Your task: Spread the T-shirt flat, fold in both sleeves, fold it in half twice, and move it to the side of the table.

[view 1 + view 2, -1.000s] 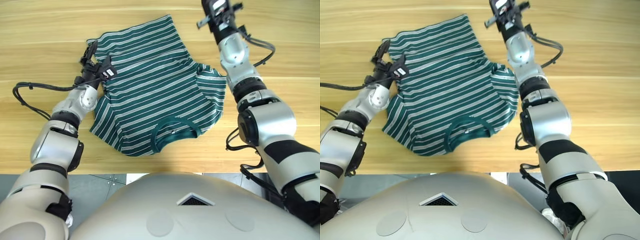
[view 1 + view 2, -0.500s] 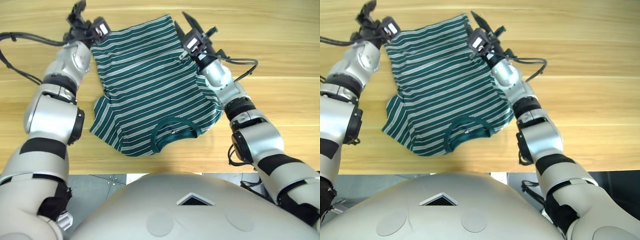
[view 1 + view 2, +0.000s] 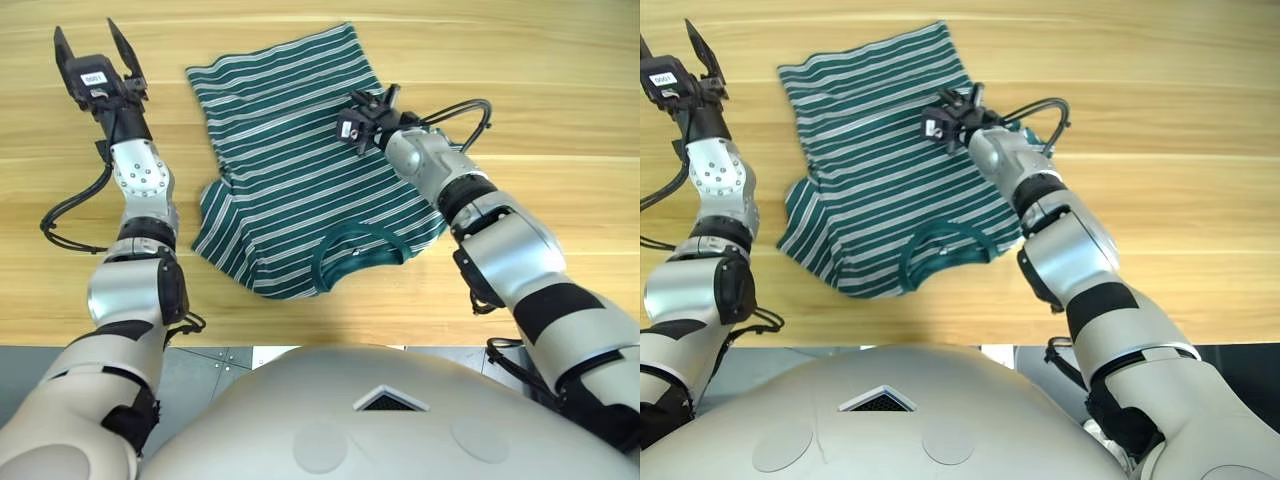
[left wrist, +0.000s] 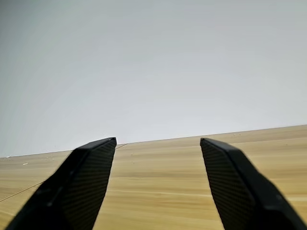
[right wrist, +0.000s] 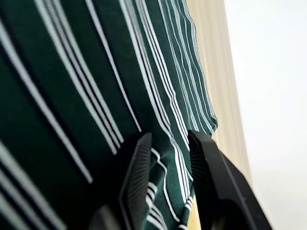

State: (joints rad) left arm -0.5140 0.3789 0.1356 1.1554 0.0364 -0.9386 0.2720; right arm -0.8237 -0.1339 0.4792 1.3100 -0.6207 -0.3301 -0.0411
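Observation:
A dark green T-shirt (image 3: 280,160) with white stripes lies on the wooden table (image 3: 560,100), collar (image 3: 362,250) toward me and hem at the far side. My right gripper (image 3: 370,103) rests on the shirt's right side, about halfway up. In the right wrist view its fingers (image 5: 136,177) stand close together with a small gap and loose striped cloth (image 5: 165,187) between them. My left gripper (image 3: 90,42) is raised over bare wood to the left of the hem's far-left corner, open and holding nothing. The left wrist view has its two fingertips (image 4: 91,158) spread wide over bare table.
Bare wood lies to the left and right of the shirt. The table's front edge (image 3: 300,345) runs just below the collar. A black cable (image 3: 470,105) loops beside my right wrist, and another cable (image 3: 60,215) trails on the table by my left arm.
My left gripper has left the shirt's far-left corner, moving up and out to the left over bare wood. My right gripper has come nearer along the right side and come down onto the cloth.

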